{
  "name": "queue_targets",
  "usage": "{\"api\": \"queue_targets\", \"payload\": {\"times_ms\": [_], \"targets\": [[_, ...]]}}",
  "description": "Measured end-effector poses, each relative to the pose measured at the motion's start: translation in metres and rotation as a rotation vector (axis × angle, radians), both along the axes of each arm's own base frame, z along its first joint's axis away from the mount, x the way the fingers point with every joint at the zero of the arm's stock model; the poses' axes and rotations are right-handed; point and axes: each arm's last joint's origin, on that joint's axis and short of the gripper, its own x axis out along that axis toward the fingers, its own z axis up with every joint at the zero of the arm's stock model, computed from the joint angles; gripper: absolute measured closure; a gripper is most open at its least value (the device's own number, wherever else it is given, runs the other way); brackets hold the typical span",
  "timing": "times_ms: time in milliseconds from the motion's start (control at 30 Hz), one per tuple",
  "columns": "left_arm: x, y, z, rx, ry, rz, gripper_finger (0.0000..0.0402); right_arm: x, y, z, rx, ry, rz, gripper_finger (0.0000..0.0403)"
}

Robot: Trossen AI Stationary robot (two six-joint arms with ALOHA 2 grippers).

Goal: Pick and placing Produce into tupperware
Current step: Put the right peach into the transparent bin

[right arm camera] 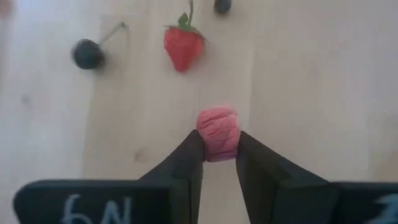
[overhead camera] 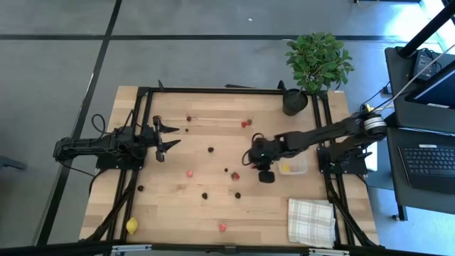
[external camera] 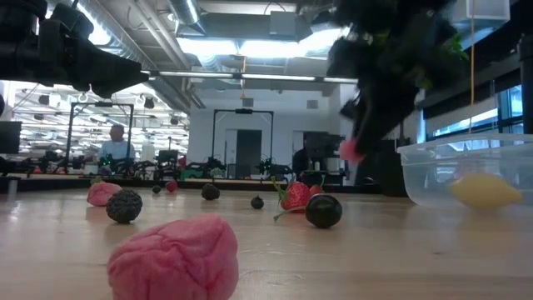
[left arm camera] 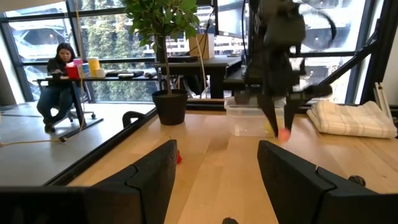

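Observation:
The produce lies scattered on the wooden table: a pink piece (overhead camera: 190, 173), dark berries (overhead camera: 210, 149), a strawberry (right arm camera: 183, 46), a stemmed dark cherry (right arm camera: 87, 55) and a lemon (overhead camera: 132, 225) near the left front corner. The clear tupperware (overhead camera: 293, 167) stands right of centre with a yellow lemon piece (external camera: 485, 190) inside. My right gripper (overhead camera: 254, 156) hangs just left of the tub, shut on a pink berry piece (right arm camera: 217, 134). My left gripper (overhead camera: 167, 137) waits open over the table's left part, touching nothing. My right gripper pinches the pink berry piece between its two fingertips (right arm camera: 189, 155), one on each side of its lower half (right arm camera: 217, 149). The fingers come from above, pointing down. The piece (external camera: 351, 150) is lifted clear of the table, left of the tub.
A black plant pot (overhead camera: 295, 102) stands at the far right corner and a white checked cloth (overhead camera: 311, 220) lies at the near right corner. A large pink piece (external camera: 175, 258) and a dark berry (external camera: 323, 210) lie near the front. A person (left arm camera: 59, 74) sits beyond the table.

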Motion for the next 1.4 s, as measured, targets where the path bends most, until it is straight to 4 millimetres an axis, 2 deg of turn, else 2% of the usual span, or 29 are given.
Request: {"api": "queue_targets", "payload": {"times_ms": [200,300,400,600,867,967,1167,1400], "targets": [[0.000,0.000,0.000,0.000,0.000,0.000,0.0184,-0.045,-0.007,0.048,-0.003,0.002,-0.167,0.0317],[0.000,0.000,0.000,0.000,0.000,-0.001,0.0184,-0.071,-0.012,0.060,-0.045,0.068,-0.315,0.0317],[0.000,0.000,0.000,0.000,0.000,-0.002,0.0184,-0.088,-0.015,0.062,-0.066,0.151,-0.420,0.0317],[0.000,0.000,0.000,0.000,0.003,-0.003,0.0184,-0.099,-0.017,0.051,-0.088,0.266,-0.509,0.0318],[0.000,0.000,0.000,-0.001,0.005,-0.003,0.0184,-0.112,-0.018,0.001,-0.069,0.327,-0.554,0.0318],[0.000,0.000,0.000,-0.001,0.005,-0.003,0.0184,-0.113,-0.018,-0.010,-0.062,0.309,-0.553,0.0318],[0.000,0.000,0.000,-0.001,0.005,-0.003,0.0184,-0.113,-0.018,-0.011,-0.055,0.302,-0.542,0.0305],[0.000,0.000,0.000,-0.001,0.004,-0.003,0.0184,-0.112,-0.018,-0.009,-0.050,0.293,-0.547,0.0256]]}}
